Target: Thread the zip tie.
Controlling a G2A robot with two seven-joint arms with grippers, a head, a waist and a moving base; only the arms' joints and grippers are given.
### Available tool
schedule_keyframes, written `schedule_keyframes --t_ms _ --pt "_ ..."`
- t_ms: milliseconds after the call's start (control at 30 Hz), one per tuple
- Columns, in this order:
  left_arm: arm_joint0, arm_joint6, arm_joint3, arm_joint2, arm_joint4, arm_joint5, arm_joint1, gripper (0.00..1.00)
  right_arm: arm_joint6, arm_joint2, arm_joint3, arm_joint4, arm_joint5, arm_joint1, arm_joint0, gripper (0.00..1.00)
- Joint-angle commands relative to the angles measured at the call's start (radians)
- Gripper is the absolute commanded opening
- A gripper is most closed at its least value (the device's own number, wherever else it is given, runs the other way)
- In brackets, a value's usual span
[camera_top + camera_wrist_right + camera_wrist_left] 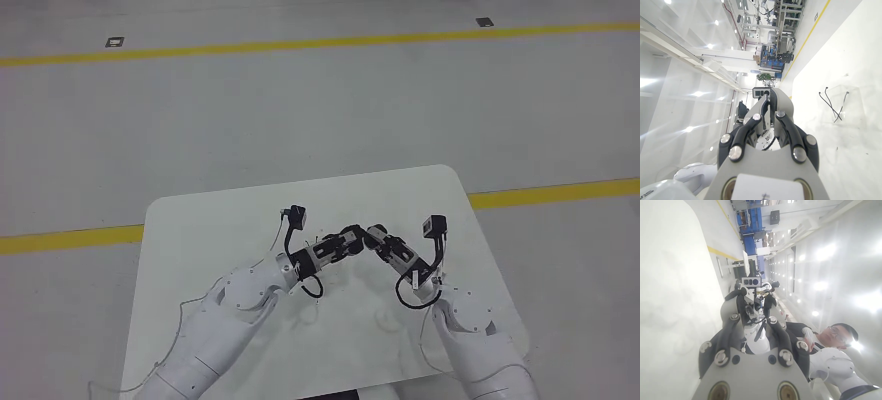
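Several black zip ties (830, 106) lie crossed in a clear shallow tray (853, 91) on the white table (200, 250). No zip tie shows in either gripper. The two grippers meet tip to tip above the middle of the table. My left gripper (350, 240) (756, 296) is open, its black fingertips (742, 292) spread apart, and the right arm's gripper faces it just beyond them. My right gripper (379, 239) (768, 103) has its jaws close together, shut, with only a dark pad edge showing between them.
The tray with the zip ties sits off to the side of my right gripper. The table's rounded far edge (300, 185) borders grey floor with yellow lines (300, 44). Bare tabletop lies at the far left.
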Motion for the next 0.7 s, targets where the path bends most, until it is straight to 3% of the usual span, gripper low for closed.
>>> schedule_keyframes --t_ms 0,667 --pt "-0.001 0.001 0.003 0.0 0.007 0.008 0.001 0.24 -0.002 0.002 -0.005 -0.004 0.0 -0.001 -0.001 0.0" --pt "-0.007 0.024 0.005 0.002 0.023 0.021 0.008 0.29 -0.037 0.029 -0.005 -0.042 0.0 -0.009 -0.004 0.0"
